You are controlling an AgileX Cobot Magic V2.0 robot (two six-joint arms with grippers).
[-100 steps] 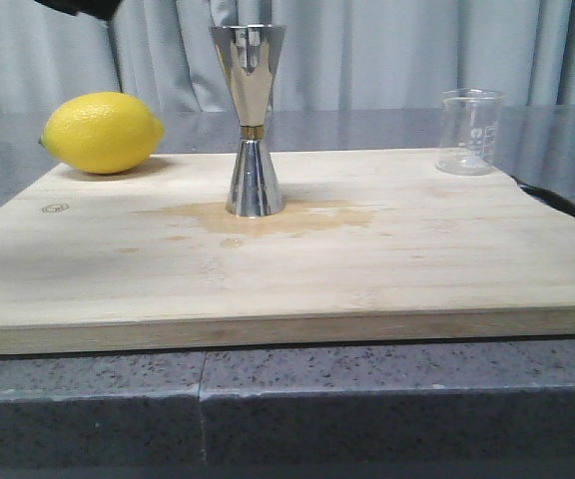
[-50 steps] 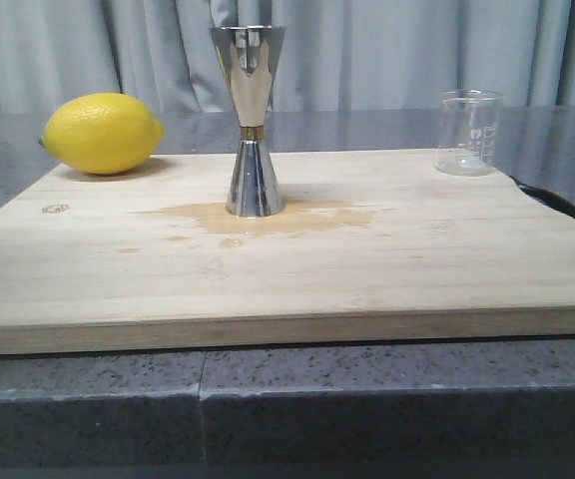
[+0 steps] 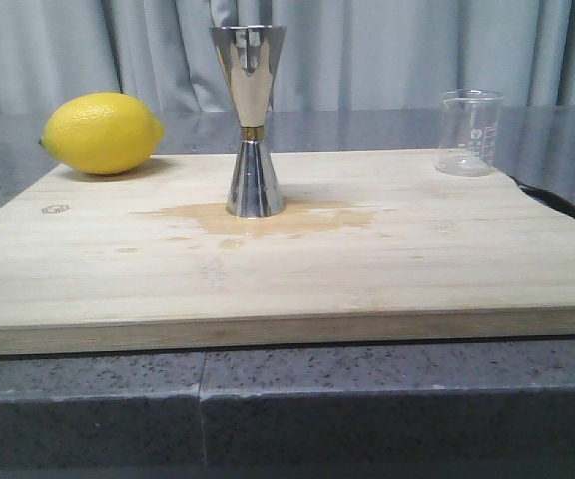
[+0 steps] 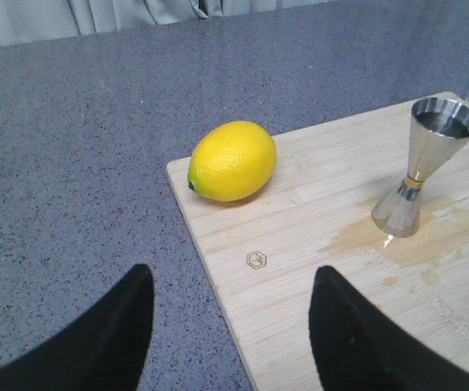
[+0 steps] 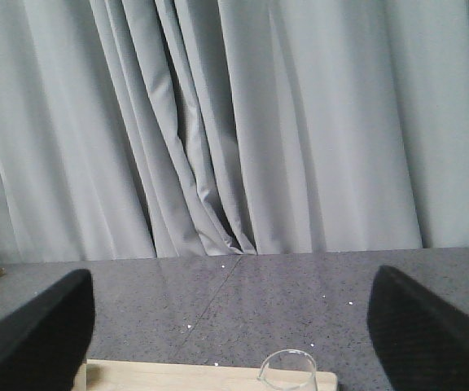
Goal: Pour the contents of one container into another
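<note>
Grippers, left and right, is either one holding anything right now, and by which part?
Nothing is held. The left gripper and right gripper are both open and empty; the beaker and jigger stand untouched on the cutting board.

Yellow lemon (image 3: 102,132) on the far left corner of a pale wooden cutting board (image 3: 287,269), tan wet stain (image 3: 278,216) mid-board — grey speckled countertop (image 3: 88,409) beneath, grey pleated curtain (image 3: 387,50) behind.

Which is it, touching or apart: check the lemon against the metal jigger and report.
Apart. The front view shows bare cutting board between the lemon and the jigger; the left wrist view shows the same open gap.
</note>
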